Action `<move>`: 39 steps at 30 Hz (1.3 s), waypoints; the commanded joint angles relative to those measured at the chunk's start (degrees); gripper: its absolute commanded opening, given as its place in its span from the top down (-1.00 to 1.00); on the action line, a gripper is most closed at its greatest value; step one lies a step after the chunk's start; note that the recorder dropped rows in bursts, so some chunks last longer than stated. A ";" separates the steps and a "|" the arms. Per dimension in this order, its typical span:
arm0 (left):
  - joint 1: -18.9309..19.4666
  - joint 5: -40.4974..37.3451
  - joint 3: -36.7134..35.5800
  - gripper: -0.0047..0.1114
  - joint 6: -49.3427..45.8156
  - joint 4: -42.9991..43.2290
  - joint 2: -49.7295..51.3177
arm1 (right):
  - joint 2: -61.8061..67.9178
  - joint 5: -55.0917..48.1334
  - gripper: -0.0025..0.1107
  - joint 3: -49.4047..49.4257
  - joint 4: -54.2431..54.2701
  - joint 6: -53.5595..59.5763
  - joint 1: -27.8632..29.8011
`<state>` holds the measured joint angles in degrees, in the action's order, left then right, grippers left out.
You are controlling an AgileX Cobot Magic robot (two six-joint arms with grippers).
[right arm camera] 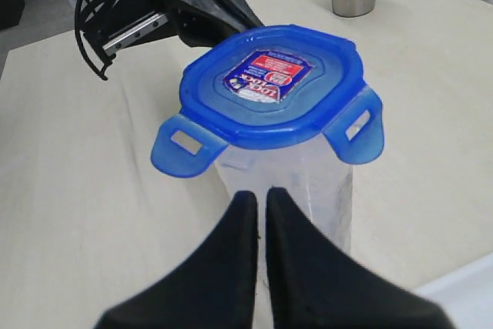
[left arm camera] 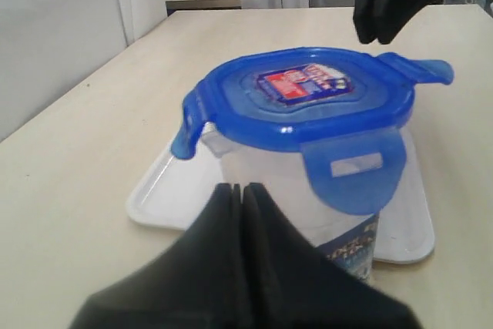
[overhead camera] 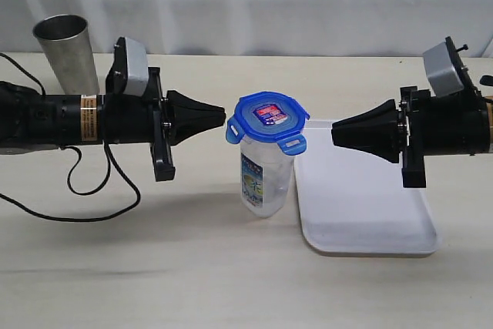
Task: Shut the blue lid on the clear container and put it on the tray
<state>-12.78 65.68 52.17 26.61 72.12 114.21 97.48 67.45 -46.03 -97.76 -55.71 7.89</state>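
A pale beige tabletop (overhead camera: 231,283) stands before a white backdrop (overhead camera: 269,5) under even light.

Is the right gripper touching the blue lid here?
Apart. The exterior view shows the right gripper short of the blue lid, with a strip of the white tray visible between its tip and the lid's nearest flap.

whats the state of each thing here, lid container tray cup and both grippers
lid: resting on the container, flaps flared out, not snapped down
container: upright on the table beside the tray, not on it
tray: flat on the table
cup: upright, open end up
left gripper: shut, holding nothing, apart from the lid
right gripper: shut, holding nothing, apart from the lid
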 commanded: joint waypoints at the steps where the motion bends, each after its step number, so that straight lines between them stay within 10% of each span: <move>1: 1.87 1.42 -0.01 0.92 3.85 3.01 -1.61 | 0.02 -0.08 0.88 0.25 0.66 0.64 -0.09; 39: -3.17 -7.56 -0.01 0.92 6.04 2.60 -3.41 | 0.02 0.55 0.88 0.25 2.49 0.52 -1.18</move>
<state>-15.65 57.96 52.17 32.83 75.11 111.43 97.48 66.13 -46.03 -95.79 -55.43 7.67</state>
